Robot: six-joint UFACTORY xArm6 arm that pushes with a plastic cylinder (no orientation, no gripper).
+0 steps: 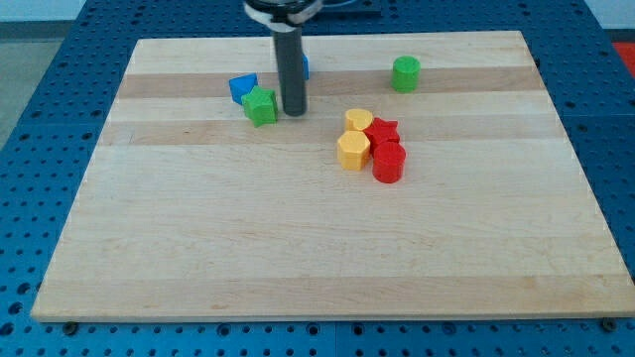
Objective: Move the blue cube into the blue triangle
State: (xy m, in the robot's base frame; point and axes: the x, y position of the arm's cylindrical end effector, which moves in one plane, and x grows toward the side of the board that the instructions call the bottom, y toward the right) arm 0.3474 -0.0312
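Camera view, one entry — my tip [293, 111], bare rod, no jaws to open or close. Blue cube [304, 67] sits behind rod, mostly hidden; blue triangle [242, 86] lies to view's left, beside green block [261, 106] — push goes leftward.

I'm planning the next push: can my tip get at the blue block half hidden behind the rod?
Probably yes. My tip rests just below that blue block, with bare board between. The green star and blue triangle lie toward the view's left, out of the way.
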